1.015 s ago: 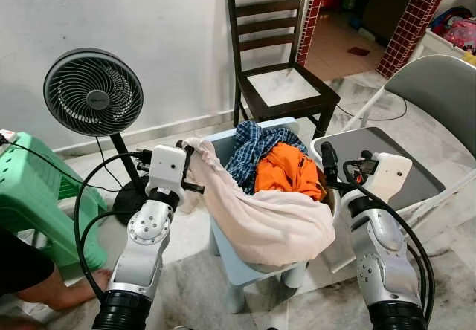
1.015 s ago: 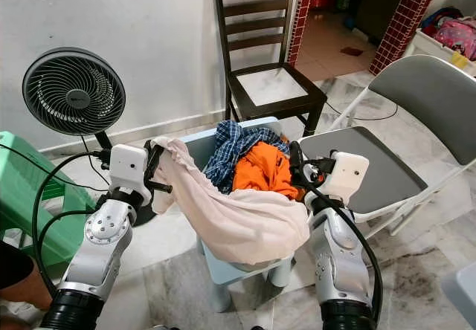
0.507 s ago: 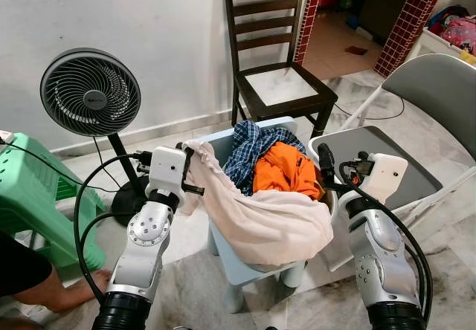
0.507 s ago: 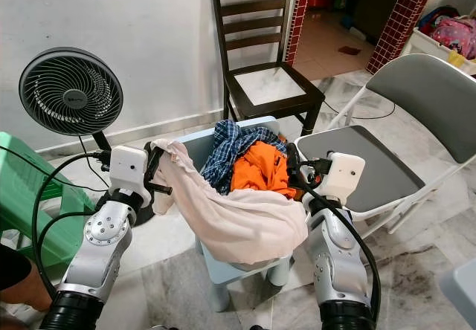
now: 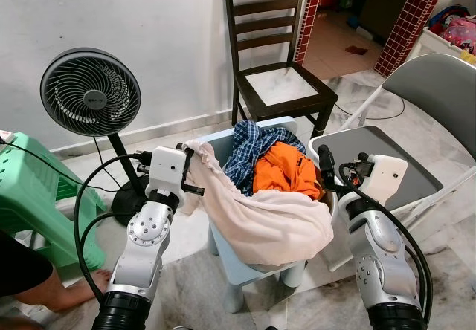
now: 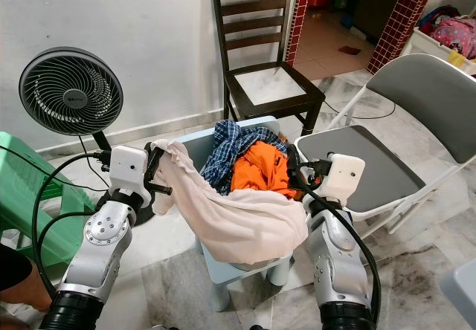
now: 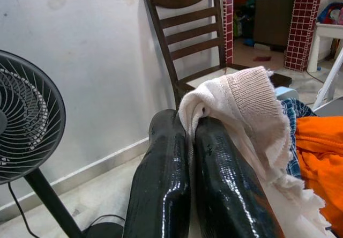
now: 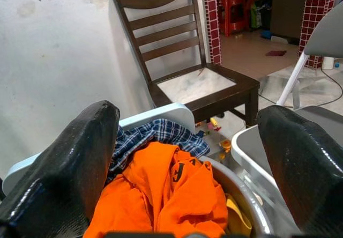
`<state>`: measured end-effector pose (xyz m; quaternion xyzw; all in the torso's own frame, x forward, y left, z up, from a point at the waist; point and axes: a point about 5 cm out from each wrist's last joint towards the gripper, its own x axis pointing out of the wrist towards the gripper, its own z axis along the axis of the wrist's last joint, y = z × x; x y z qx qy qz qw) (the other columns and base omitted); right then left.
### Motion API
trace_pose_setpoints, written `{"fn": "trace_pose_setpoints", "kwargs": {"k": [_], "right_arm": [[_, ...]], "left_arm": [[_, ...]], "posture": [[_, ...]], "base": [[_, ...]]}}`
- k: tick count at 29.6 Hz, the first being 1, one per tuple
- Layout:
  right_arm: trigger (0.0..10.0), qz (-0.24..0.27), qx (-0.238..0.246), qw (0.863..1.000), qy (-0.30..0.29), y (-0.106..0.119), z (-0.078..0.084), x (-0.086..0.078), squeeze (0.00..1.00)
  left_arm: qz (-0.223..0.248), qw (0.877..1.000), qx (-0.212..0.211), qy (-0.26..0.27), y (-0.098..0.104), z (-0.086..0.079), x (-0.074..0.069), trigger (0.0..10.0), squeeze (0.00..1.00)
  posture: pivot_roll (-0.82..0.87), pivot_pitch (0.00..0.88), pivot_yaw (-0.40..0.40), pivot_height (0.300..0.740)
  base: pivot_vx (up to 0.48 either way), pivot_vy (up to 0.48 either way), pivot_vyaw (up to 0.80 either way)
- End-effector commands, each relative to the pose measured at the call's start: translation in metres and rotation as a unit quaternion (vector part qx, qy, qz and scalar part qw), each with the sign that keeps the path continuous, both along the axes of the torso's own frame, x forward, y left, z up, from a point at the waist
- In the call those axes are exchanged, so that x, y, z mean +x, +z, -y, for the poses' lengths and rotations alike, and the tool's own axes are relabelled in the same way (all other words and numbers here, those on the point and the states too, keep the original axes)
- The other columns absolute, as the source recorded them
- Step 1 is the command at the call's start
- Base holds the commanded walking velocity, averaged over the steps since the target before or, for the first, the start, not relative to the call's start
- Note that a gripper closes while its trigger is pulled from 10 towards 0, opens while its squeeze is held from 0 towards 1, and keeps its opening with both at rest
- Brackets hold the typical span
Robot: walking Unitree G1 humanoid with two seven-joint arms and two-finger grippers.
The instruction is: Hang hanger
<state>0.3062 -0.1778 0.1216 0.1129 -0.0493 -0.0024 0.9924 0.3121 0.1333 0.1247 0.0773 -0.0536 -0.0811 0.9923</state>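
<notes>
The left hand [image 7: 185, 141] is pinched tight on the hem of a cream garment [image 5: 260, 215] — its length sags away from that hand toward the right hand [image 8: 187, 157], which is spread wide, holding nothing, beside the orange cloth [image 5: 282, 168].

You are looking into a lived-in home, likely a utility corner. Marble-patterned floor tiles [image 5: 439, 233] meet a scuffed white wall [image 5: 149, 18]. A dark wooden dining chair [image 5: 275, 55], a pedestal fan [image 5: 91, 92], a green plastic stool [image 5: 33, 189] and a grey folding chair [image 5: 416, 122] surround a heap of laundry [image 5: 275, 170]. Red-tiled pillars [image 5: 413, 18] frame a doorway to another room.
</notes>
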Motion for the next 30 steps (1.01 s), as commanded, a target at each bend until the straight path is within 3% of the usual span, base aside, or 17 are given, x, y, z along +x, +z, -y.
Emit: {"fn": "trace_pose_setpoints", "kwargs": {"k": [1,10,16,30], "right_arm": [[10.0,-0.005,-0.001,1.0,-0.002,0.0,0.001,-0.001,0.0],[10.0,-0.005,-0.003,1.0,0.004,0.0,-0.003,0.0,0.0],[10.0,-0.01,-0.047,0.999,0.007,0.001,-0.01,0.002,0.0],[10.0,-0.008,-0.048,0.999,0.009,0.003,-0.01,0.002,0.0]], "left_arm": [[0.003,1.0,0.001,-0.001,0.001,-0.001,-0.002,10.0,0.0],[0.0,1.0,-0.001,0.009,0.001,-0.006,-0.002,10.0,0.0],[-0.004,1.0,-0.004,0.014,0.0,-0.009,-0.001,10.0,0.0],[-0.007,1.0,-0.005,0.015,-0.002,-0.009,-0.003,10.0,0.0]], "posture": [[0.14,0.154,-0.014,0.74],[0.14,0.156,-0.012,0.74],[0.14,0.151,-0.013,0.74],[0.14,0.154,-0.017,0.74]], "base": [[0.0,0.0,0.0],[0.0,0.0,0.0],[0.0,0.0,0.0],[0.0,0.0,0.0]]}}
